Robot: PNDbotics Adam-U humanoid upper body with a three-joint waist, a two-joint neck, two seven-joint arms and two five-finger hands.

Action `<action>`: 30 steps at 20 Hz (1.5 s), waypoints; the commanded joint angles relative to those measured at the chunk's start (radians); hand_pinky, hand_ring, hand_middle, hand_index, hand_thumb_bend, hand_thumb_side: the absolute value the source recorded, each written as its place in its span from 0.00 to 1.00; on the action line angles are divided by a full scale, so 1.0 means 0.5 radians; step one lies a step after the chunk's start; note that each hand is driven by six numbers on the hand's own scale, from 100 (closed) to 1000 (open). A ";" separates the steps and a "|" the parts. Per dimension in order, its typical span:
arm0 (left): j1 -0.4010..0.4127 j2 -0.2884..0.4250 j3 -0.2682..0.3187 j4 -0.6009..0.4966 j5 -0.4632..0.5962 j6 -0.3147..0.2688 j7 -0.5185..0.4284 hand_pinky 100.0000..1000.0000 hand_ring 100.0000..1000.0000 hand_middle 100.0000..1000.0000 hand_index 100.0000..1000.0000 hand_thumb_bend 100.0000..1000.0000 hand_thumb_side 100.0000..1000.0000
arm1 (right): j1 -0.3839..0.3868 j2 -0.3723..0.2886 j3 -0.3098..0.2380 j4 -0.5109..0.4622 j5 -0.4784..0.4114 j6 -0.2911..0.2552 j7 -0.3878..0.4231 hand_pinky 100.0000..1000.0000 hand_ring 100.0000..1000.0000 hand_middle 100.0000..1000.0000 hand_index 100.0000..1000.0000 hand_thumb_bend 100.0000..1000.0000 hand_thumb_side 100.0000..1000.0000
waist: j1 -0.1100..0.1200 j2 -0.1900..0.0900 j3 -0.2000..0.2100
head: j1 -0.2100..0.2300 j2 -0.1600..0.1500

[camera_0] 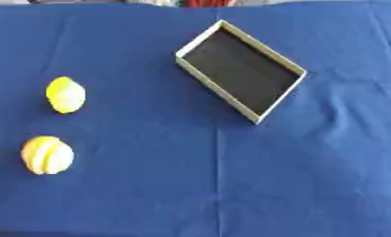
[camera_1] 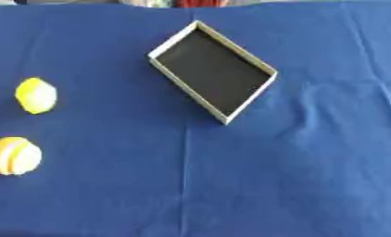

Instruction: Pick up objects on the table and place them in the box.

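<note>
Your yellow lemon-shaped object (camera_0: 66, 95) is lying at 9 o'clock on the blue cloth (camera_0: 231, 185). A striped yellow-and-white round object (camera_0: 47, 155) is sitting just below it, toward 8 o'clock, apart from it. The box (camera_0: 241, 70), dark inside with a pale rim, is lying turned askew at about 1 o'clock, well apart from both. Neither hand is showing, so you're getting no finger state and no fingers-to-object relation.

box (camera_0: 204, 76) x1 | yellow lemon (camera_0: 66, 95) x1 | striped yellow-white obj (camera_0: 47, 155) x1
</note>
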 commanded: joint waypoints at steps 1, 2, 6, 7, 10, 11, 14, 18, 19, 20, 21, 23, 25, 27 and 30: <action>-0.026 0.170 -0.039 -0.031 -0.070 0.027 -0.082 0.87 0.82 0.79 0.90 0.14 0.78 | -0.014 -0.046 -0.003 -0.034 0.008 0.000 0.008 0.81 0.82 0.74 0.80 0.00 0.80 | 0.003 -0.047 0.007 | 0.000 0.006; -0.025 0.206 -0.061 -0.031 -0.098 0.036 -0.111 0.87 0.82 0.80 0.90 0.14 0.77 | -0.013 -0.047 -0.003 -0.034 0.009 0.000 0.009 0.81 0.82 0.74 0.80 0.00 0.80 | 0.004 -0.047 0.009 | -0.001 0.007; 0.010 0.344 -0.154 -0.031 -0.211 0.058 -0.231 0.87 0.85 0.82 0.92 0.17 0.61 | -0.011 -0.054 0.001 -0.034 0.010 0.000 0.012 0.81 0.82 0.74 0.80 0.00 0.80 | 0.009 -0.046 0.013 | 0.004 0.014; 0.026 0.380 -0.181 -0.031 -0.241 0.056 -0.261 0.87 0.85 0.83 0.92 0.19 0.58 | -0.010 -0.056 0.001 -0.034 0.010 0.000 0.013 0.81 0.82 0.74 0.80 0.00 0.80 | 0.010 -0.046 0.013 | 0.004 0.016; 0.068 0.450 -0.244 -0.029 -0.331 0.064 -0.353 0.88 0.86 0.83 0.92 0.19 0.44 | -0.007 -0.058 0.002 -0.034 0.011 0.001 0.014 0.81 0.82 0.74 0.80 0.00 0.80 | 0.013 -0.047 0.015 | 0.009 0.022; 0.077 0.464 -0.260 -0.019 -0.359 0.067 -0.385 0.88 0.87 0.84 0.93 0.21 0.33 | -0.007 -0.057 0.004 -0.034 0.011 0.001 0.014 0.81 0.82 0.74 0.80 0.00 0.80 | 0.014 -0.048 0.015 | 0.012 0.023; 0.088 0.485 -0.309 0.049 -0.445 0.046 -0.479 0.89 0.88 0.84 0.92 0.22 0.24 | -0.007 -0.055 0.008 -0.034 0.010 0.002 0.019 0.81 0.82 0.74 0.80 0.00 0.80 | 0.012 -0.048 0.011 | 0.023 0.027; 0.084 0.495 -0.362 0.114 -0.520 -0.042 -0.602 0.90 0.89 0.83 0.89 0.21 0.08 | -0.006 -0.051 0.017 -0.034 0.008 0.008 0.028 0.81 0.83 0.74 0.80 0.00 0.81 | 0.010 -0.045 0.007 | 0.033 0.030; 0.084 0.498 -0.372 0.128 -0.534 -0.064 -0.634 0.91 0.89 0.83 0.90 0.21 0.03 | -0.008 -0.049 0.020 -0.034 0.007 0.008 0.031 0.81 0.83 0.74 0.80 0.00 0.81 | 0.011 -0.044 0.006 | 0.036 0.031; 0.083 0.499 -0.379 0.141 -0.544 -0.083 -0.667 0.91 0.89 0.83 0.90 0.21 0.02 | -0.010 -0.048 0.022 -0.034 0.005 0.008 0.034 0.81 0.82 0.74 0.80 0.00 0.81 | 0.011 -0.044 0.005 | 0.039 0.032; 0.085 0.502 -0.386 0.152 -0.551 -0.099 -0.701 0.92 0.90 0.83 0.90 0.21 0.01 | -0.010 -0.047 0.024 -0.034 0.004 0.009 0.036 0.81 0.82 0.74 0.80 0.00 0.81 | 0.012 -0.044 0.005 | 0.040 0.033; 0.091 0.508 -0.405 0.169 -0.558 -0.129 -0.769 0.93 0.90 0.83 0.90 0.22 0.00 | -0.010 -0.047 0.028 -0.034 0.002 0.012 0.042 0.81 0.82 0.74 0.80 0.00 0.81 | 0.013 -0.045 0.004 | 0.043 0.037; 0.094 0.510 -0.420 0.183 -0.557 -0.144 -0.834 0.93 0.89 0.83 0.91 0.23 0.00 | -0.012 -0.045 0.032 -0.034 -0.001 0.013 0.046 0.81 0.82 0.74 0.80 0.00 0.81 | 0.016 -0.046 0.002 | 0.046 0.040; 0.092 0.507 -0.432 0.193 -0.551 -0.152 -0.898 0.93 0.89 0.83 0.91 0.24 0.00 | -0.015 -0.042 0.035 -0.034 -0.005 0.013 0.050 0.81 0.82 0.74 0.80 0.00 0.81 | 0.017 -0.047 -0.001 | 0.049 0.041; 0.069 0.492 -0.439 0.211 -0.527 -0.134 -0.998 0.93 0.90 0.83 0.92 0.25 0.01 | -0.018 -0.038 0.039 -0.034 -0.010 0.014 0.055 0.81 0.82 0.74 0.80 0.00 0.81 | 0.016 -0.048 -0.009 | 0.052 0.045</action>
